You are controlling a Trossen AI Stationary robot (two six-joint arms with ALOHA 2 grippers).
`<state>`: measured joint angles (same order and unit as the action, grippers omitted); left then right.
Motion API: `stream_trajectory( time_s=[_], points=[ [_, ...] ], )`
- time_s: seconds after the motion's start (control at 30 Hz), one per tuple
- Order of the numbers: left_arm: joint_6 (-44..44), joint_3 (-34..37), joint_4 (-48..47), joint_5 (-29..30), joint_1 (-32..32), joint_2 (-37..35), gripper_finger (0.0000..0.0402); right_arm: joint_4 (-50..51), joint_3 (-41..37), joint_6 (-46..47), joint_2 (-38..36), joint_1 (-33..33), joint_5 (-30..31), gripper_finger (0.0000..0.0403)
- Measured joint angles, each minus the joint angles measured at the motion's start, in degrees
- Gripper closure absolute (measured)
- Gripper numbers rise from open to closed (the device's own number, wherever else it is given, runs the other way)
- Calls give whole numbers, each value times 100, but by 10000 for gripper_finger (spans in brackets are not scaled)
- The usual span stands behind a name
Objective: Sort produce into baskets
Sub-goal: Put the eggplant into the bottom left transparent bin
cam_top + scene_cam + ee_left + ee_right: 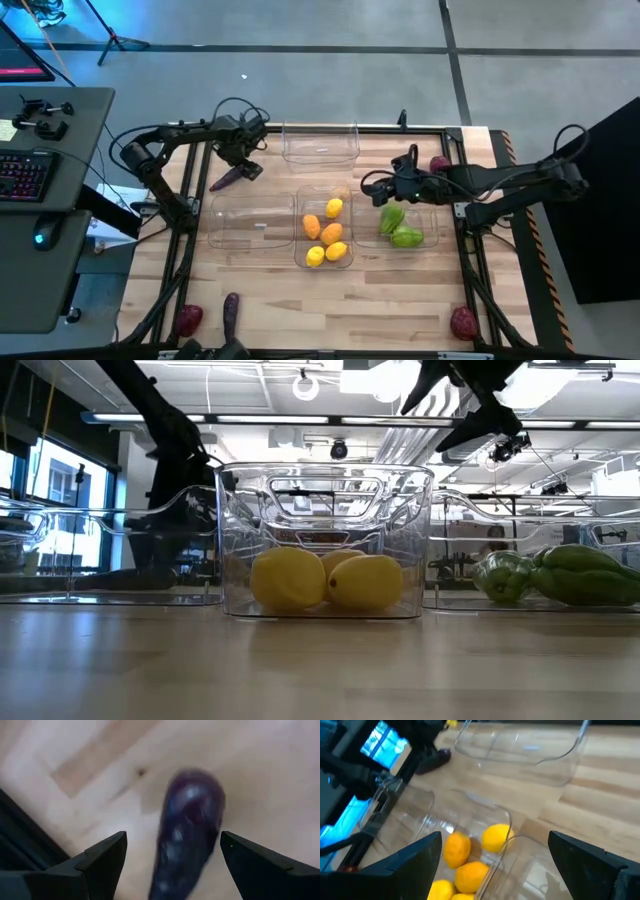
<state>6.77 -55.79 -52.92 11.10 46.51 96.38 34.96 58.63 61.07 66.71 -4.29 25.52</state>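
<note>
A dark purple eggplant (231, 177) lies on its side on the wooden table, at the far left. My left gripper (241, 160) hangs over it, pointing down and open; in the left wrist view the eggplant (187, 835) shows between the two fingers (107, 857), apart from both. My right gripper (386, 190) hovers open and empty between the middle basket (300, 250), which holds lemons and orange pieces (331, 234), and the right basket (443, 232), which holds green ridged pieces (400, 228). The right wrist view looks down on the lemons (495, 837).
An empty basket (250, 222) stands left of the middle one and another empty one (320, 143) at the far edge. Dark red round pieces lie at the far right (440, 163), near left (188, 318) and near right (462, 322). A second eggplant (231, 312) lies near the front edge.
</note>
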Motion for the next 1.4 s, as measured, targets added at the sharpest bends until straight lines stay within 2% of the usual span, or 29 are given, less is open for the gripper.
stream_trajectory(
  time_s=[0.3, 0.37, 0.6, 0.93, 1.07, 1.2, 1.33, 1.4],
  points=[
    [-86, 26, 300, -3, -1, -2, 92, -141, 0, -137, 428, -2, -1097, 47],
    [-90, 26, 303, -3, -1, -2, 92, -207, 0, -170, 434, -60, -1083, 47],
    [54, 377, 392, -159, -16, -3, 92, -262, 0, -306, 155, -252, -456, 47],
    [148, 608, 712, 20, -210, -35, 95, -300, 0, -439, -8, -245, -331, 47],
    [106, 610, 744, -69, -239, -31, 131, -299, 0, -340, -8, -249, -381, 47],
    [127, 615, 616, -219, -252, -136, 203, -297, 0, -428, -28, -249, -464, 47],
    [362, 607, 362, -199, -288, -641, 284, -312, 0, -606, -82, -249, -373, 47],
    [498, 508, 517, -175, -311, -1046, 295, -310, 0, -723, -98, -249, -278, 47]
  ],
)
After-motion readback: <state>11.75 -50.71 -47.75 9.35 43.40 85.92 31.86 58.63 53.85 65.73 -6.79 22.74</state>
